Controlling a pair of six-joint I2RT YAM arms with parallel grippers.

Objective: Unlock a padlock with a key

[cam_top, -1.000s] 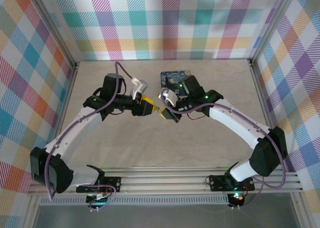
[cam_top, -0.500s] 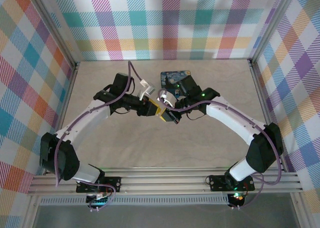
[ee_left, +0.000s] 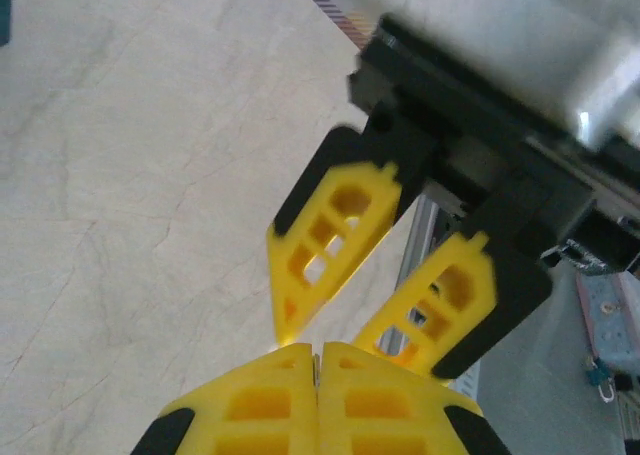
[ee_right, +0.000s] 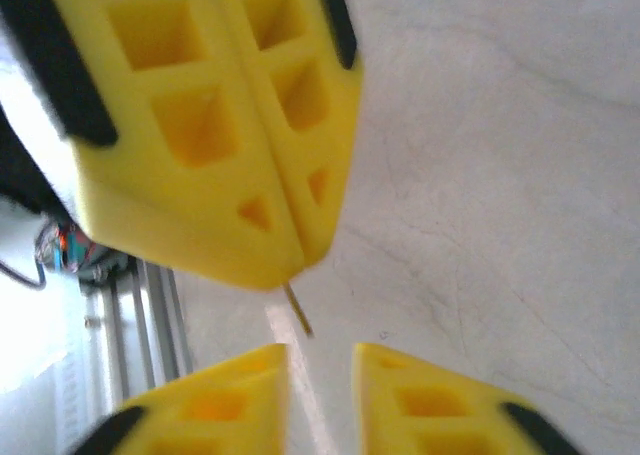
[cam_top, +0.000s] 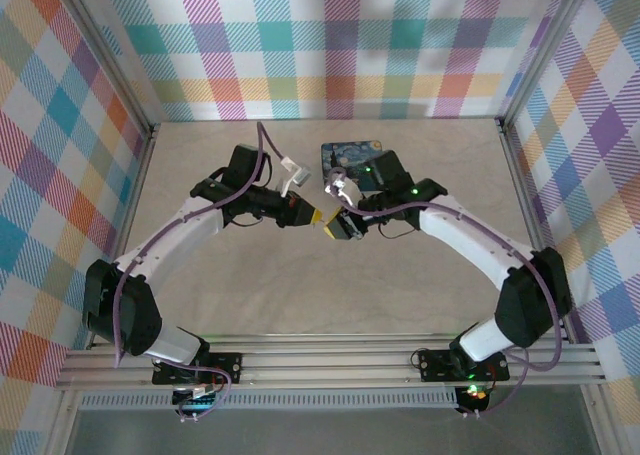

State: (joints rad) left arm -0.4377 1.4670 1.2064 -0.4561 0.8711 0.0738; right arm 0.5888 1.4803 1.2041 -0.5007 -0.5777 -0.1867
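Two arms meet nose to nose over the middle of the pale table. From the left, the left arm reaches in across the boards, and the left gripper is clenched, its yellow fingers pressed flat together with no gap at the tips. Look at what it has: a thin brass-coloured sliver, the key, sticks out from the seam between those closed fingertips, pinched there and pointing at the opposite claw. It hangs in the air above the table.

Just to the right, the right gripper faces it tip to tip. Its jaws stand apart and released, with bare table showing through the gap. The key's free end hangs just short of that gap and is not touching either finger.

Further right and toward the back wall, the dark night-sky tin lies flat on the table, partly covered by the right arm's wrist.
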